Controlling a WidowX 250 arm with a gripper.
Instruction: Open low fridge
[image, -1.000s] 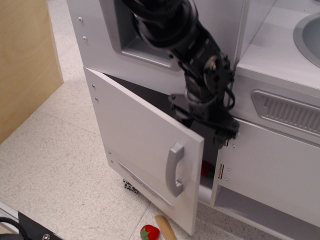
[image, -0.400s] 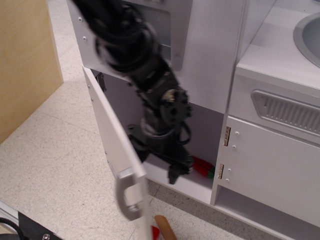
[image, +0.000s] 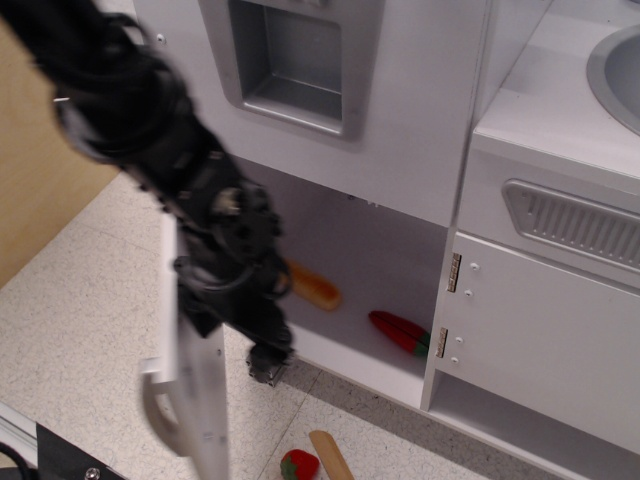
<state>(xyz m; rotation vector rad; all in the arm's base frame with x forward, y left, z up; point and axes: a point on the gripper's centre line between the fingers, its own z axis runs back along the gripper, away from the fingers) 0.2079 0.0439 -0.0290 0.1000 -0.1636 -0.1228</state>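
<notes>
The low fridge door (image: 203, 395) is swung wide open and shows almost edge-on at the lower left, with its curved silver handle (image: 160, 412) on the outer side. The open compartment (image: 375, 265) shows behind it. My black gripper (image: 264, 358) is blurred and hangs low at the door's inner side, in front of the compartment's left part. Its jaws cannot be made out, and whether it touches the door is unclear. My arm comes down from the upper left.
An orange bread-like toy (image: 315, 288) and a red pepper toy (image: 400, 332) lie inside the compartment. A strawberry (image: 298, 465) and a wooden stick (image: 331, 456) lie on the floor. The upper dispenser door (image: 295, 60), white cabinet door (image: 545, 340), vent (image: 575, 225) and wooden panel (image: 25, 225) surround it.
The lower door has swung from partly ajar to wide open toward the left. My arm and gripper moved left and down with it, uncovering the compartment's inside.
</notes>
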